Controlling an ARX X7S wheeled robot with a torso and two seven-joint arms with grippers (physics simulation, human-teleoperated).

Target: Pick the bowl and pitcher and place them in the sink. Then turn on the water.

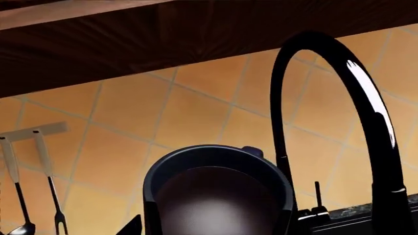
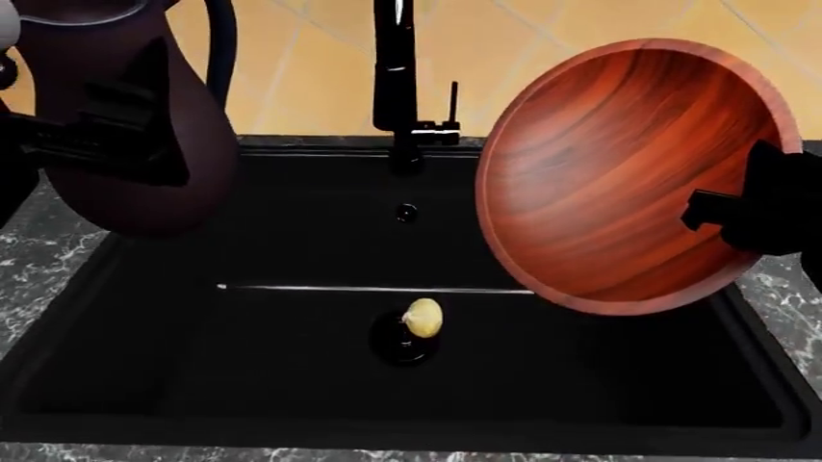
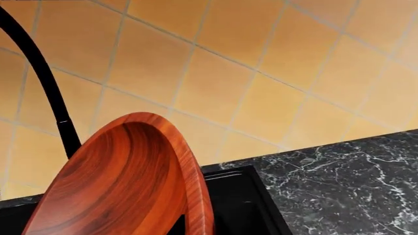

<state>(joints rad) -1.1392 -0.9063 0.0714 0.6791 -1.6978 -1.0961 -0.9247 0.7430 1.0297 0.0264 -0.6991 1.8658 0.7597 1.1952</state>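
Glossy reddish-brown wooden bowl [image 2: 617, 173] in the right gripper [image 2: 732, 217] and dark round-bellied ceramic pitcher [image 2: 129, 125] clamped by the left gripper [image 2: 96, 135] hang over the matte black sink [image 2: 154, 385], seemingly ready for lowering.

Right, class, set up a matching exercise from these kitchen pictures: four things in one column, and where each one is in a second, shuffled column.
Things:
1. bowl
2. pitcher
3. small yellowish object
4. faucet

Places:
A. rising behind the sink's back edge
B. held on edge in the right gripper, above the basin
C. lying by the drain
D. held in the left gripper, over the basin's left side

Pairs: 1-B, 2-D, 3-C, 4-A
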